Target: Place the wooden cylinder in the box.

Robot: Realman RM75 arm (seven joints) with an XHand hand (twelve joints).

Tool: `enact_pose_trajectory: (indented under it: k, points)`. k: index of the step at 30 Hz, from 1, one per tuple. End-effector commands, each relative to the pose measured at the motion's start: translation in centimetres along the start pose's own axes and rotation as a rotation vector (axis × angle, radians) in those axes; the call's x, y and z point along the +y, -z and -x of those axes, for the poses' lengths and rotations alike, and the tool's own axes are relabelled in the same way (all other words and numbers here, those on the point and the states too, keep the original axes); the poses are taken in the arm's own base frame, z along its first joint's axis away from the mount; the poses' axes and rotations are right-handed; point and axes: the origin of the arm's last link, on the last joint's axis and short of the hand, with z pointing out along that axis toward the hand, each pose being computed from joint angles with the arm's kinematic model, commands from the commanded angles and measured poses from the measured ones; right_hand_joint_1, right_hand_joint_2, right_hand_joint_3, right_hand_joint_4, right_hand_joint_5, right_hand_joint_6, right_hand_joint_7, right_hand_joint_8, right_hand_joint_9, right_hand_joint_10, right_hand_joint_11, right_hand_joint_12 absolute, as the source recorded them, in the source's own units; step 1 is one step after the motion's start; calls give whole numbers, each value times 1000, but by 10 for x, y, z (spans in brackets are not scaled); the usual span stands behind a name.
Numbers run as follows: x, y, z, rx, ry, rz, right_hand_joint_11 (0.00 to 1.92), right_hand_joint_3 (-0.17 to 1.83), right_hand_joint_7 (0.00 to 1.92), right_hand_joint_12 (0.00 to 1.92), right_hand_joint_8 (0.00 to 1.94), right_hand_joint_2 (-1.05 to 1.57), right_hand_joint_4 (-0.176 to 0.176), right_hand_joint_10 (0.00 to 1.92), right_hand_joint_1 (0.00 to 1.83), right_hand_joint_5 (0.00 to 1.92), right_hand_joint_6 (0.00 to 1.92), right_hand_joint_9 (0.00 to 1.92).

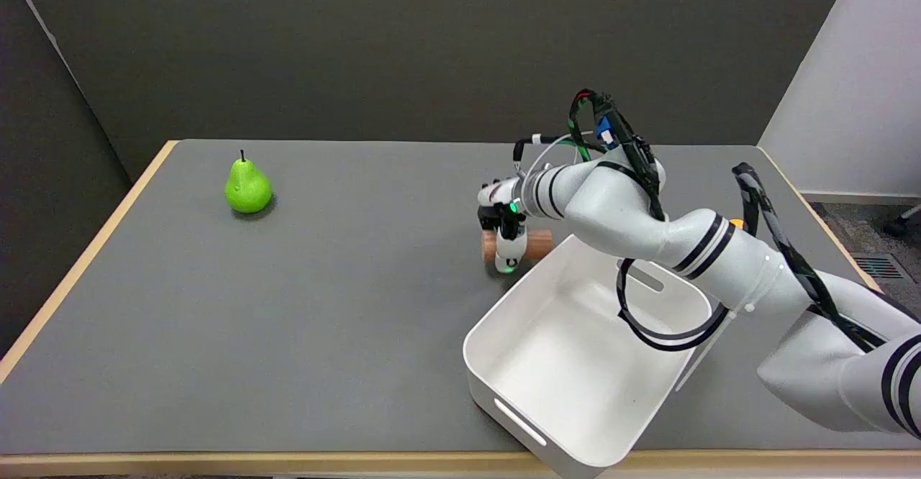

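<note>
Our right hand [506, 229] wraps the wooden cylinder [534, 243], fingers closed over its middle. It lies on the table [324, 306] just beside the box [504, 335] rim, ready for lifting in.

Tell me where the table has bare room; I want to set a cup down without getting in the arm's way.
Widest bare stretch: between the pear and the box, down to the table's near edge. Crowded: the right hand around the wooden cylinder, close beside the box's far corner.
</note>
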Motion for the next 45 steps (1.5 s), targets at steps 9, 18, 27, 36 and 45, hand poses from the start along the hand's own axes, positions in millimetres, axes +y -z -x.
enact_pose_trajectory:
  k: [9, 18, 27, 36, 45]
  points:
    - [4, 89, -97, 596, 124, 102, 406, 250, 521, 1921, 1800, 1256, -136, 1900, 1272, 436, 1597, 604]
    - [23, 101, -106, 718, 34, 88, 417, 596, 582, 1921, 1810, 1076, -150, 1921, 1297, 455, 1641, 657]
    - [72, 113, -87, 900, -173, -34, 444, 624, 594, 1921, 1801, 1061, -142, 1921, 1295, 463, 1656, 657]
    - [140, 134, -36, 1022, -315, -50, 441, 634, 607, 1921, 1787, 1050, -147, 1921, 1301, 474, 1639, 663]
    - [186, 161, -5, 1095, -429, -55, 470, 688, 636, 1921, 1779, 1016, -155, 1921, 1309, 487, 1646, 676]
